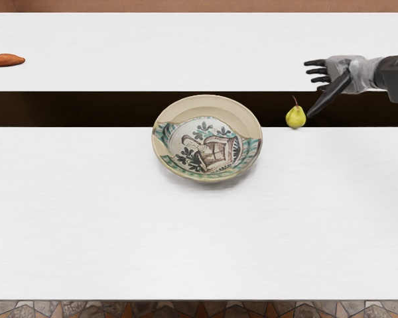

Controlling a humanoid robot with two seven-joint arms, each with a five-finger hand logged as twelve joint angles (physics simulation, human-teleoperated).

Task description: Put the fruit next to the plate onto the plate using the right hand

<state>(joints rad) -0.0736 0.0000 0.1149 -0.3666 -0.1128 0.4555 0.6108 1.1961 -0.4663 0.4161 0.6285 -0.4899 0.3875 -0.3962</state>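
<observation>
A small yellow-green pear with a brown stem stands at the far edge of the near white table, to the right of the plate. The plate is cream with a teal and brown painted pattern and sits at the table's far middle. My right hand comes in from the right edge, above and to the right of the pear. Its fingers are spread and hold nothing; one long finger points down toward the pear, its tip just beside it. The left arm is out of view.
A dark gap separates the near table from a second white surface behind it. An orange-brown elongated object lies on that far surface at the left edge.
</observation>
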